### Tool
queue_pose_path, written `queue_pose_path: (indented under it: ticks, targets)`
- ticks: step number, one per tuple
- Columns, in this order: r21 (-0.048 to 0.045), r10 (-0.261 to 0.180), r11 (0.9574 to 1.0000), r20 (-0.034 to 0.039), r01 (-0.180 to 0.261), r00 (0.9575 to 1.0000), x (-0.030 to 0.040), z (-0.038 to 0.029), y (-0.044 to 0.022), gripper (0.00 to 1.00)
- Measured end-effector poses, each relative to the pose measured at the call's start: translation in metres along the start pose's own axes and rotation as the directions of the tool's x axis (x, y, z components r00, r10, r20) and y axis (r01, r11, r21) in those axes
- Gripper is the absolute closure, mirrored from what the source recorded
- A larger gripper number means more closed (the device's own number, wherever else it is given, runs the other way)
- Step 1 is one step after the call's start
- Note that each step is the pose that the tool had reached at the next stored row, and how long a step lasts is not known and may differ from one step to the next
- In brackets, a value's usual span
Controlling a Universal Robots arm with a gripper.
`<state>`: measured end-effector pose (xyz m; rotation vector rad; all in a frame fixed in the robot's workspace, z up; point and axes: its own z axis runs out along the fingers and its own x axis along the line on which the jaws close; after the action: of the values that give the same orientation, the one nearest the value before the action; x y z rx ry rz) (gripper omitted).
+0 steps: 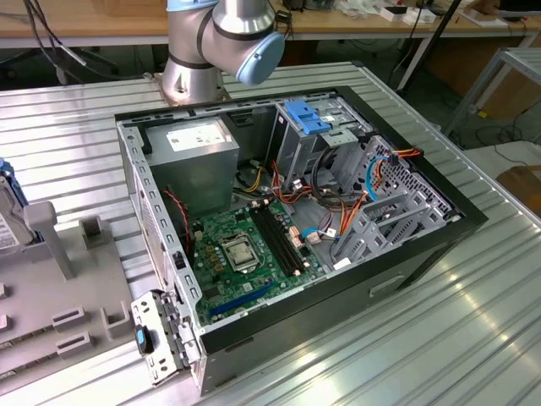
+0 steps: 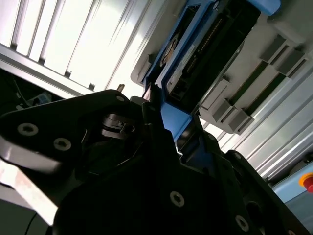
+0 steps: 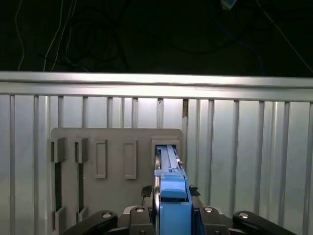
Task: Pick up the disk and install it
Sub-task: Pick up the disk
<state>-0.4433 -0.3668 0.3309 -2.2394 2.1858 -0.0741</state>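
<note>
The gripper (image 3: pixel 167 192) is clamped narrow on the disk (image 3: pixel 169 164); the blue-railed drive stands on edge in a slot of the grey holder (image 3: pixel 115 139); the open computer case (image 1: pixel 406 254) sits nearby.

Disk (image 1: pixel 7 220) cut off, ext. view's left.

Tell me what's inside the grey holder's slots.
The disk stands on edge in one slot of the grey holder. The tool covers its near end.
</note>
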Motion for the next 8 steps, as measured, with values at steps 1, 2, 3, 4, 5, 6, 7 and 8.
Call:
queue_pose_path:
  ticks: [1, 2, 3, 4, 5, 6, 7, 8]
  targets:
    - [0.0001, 0.000, 1.0000, 0.0001, 0.000, 1.0000, 0.0001, -0.0056, -0.0002, 0.63]
    - [0.0001, 0.000, 1.0000, 0.0000, 0.000, 1.0000, 0.0002, -0.0083, -0.0003, 0.63]
    - [0.0000, 0.000, 1.0000, 0.0000, 0.000, 1.0000, 0.0003, -0.0109, -0.0004, 0.63]
    - [0.0001, 0.000, 1.0000, 0.0000, 0.000, 1.0000, 0.0003, -0.0141, -0.0005, 0.63]
    - [0.0001, 0.000, 1.0000, 0.0001, 0.000, 1.0000, 0.0004, -0.0170, -0.0007, 0.63]
    - [0.0000, 0.000, 1.0000, 0.0000, 0.000, 1.0000, 0.0005, -0.0205, -0.0008, 0.63]
    - [0.0001, 0.000, 1.0000, 0.0001, 0.000, 1.0000, 0.0006, -0.0235, -0.0009, 0.63]
    - [0.0000, 0.000, 1.0000, 0.0000, 0.000, 1.0000, 0.0007, -0.0282, -0.0011, 0.63]
